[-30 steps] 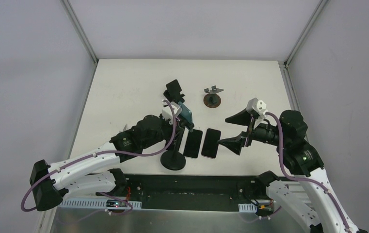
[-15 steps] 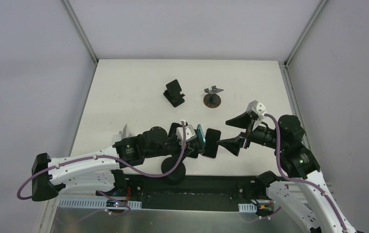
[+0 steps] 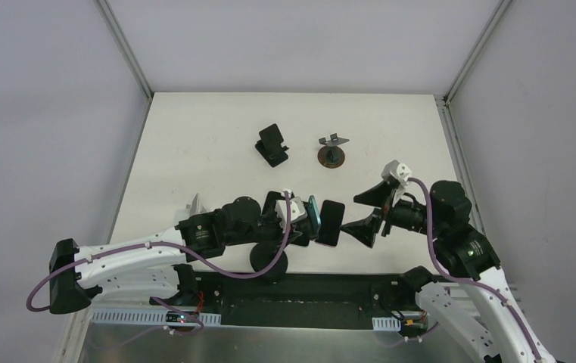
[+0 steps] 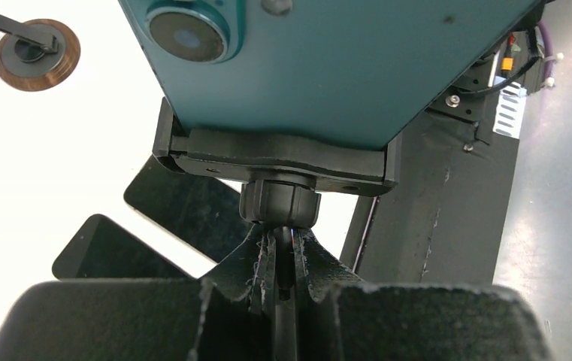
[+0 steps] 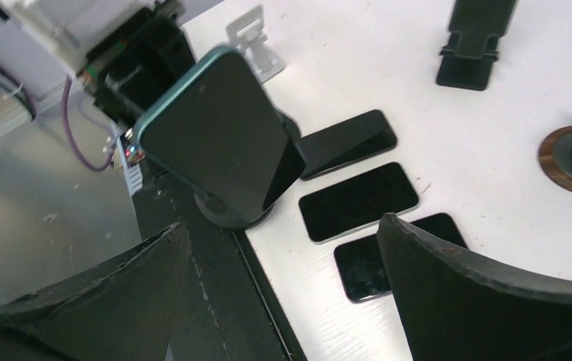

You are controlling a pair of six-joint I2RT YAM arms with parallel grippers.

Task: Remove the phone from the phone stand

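A teal phone (image 3: 313, 214) is clamped in the holder of a black phone stand (image 3: 269, 261) with a round base at the table's near edge. In the left wrist view the phone's back (image 4: 328, 68) fills the top, over the stand's clamp (image 4: 275, 154). My left gripper (image 4: 282, 248) is shut on the stand's thin stem just below the ball joint. My right gripper (image 3: 351, 213) is open, to the right of the phone and apart from it. In the right wrist view the phone's dark screen (image 5: 219, 131) faces my right gripper (image 5: 282, 226).
Three dark phones lie flat on the table (image 5: 346, 143), (image 5: 358, 199), (image 5: 388, 256), below and between the grippers. A black folding stand (image 3: 272, 144) and a round brown-based stand (image 3: 332, 153) sit farther back. A small white stand (image 3: 196, 204) is at left. The table's near edge is just below the stand base.
My left gripper swung near and right, carrying the stand's holder and teal phone toward the right gripper. The right gripper edged slightly left, still open.
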